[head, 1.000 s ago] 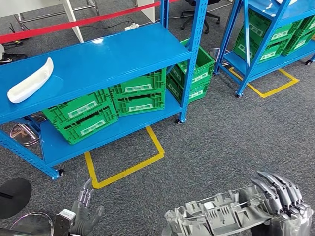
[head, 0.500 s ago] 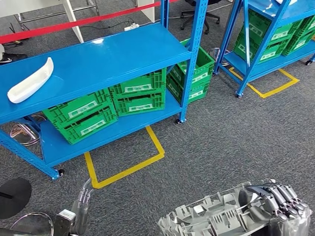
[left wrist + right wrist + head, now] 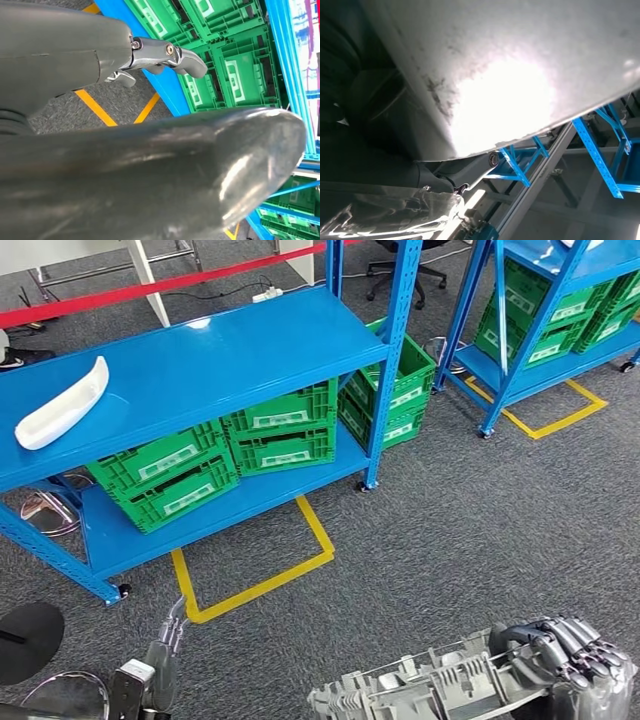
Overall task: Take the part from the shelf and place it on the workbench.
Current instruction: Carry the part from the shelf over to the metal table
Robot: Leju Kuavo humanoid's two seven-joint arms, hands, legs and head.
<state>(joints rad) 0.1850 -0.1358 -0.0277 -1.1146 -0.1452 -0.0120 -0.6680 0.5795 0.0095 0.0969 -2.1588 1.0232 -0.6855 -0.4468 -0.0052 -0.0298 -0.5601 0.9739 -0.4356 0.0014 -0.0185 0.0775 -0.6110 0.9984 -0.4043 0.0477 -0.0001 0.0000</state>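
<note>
grey ribbed part gripped at one end by right hand; left hand empty, fingers extended.

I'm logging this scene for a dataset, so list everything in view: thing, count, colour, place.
Ribbed moulded plastic part: one, grey, held low in the foreground.
Curved plastic piece: one, white, on the near rack's top shelf.
Metal racks: two, blue, near and far right.
Slotted plastic crates: several, green, on the lower shelves and floor.
Floor tape: yellow, on grey carpet.
Barrier tape: red, behind the rack.
Right hand: gripping the part.
Left hand: holding nothing.
</note>
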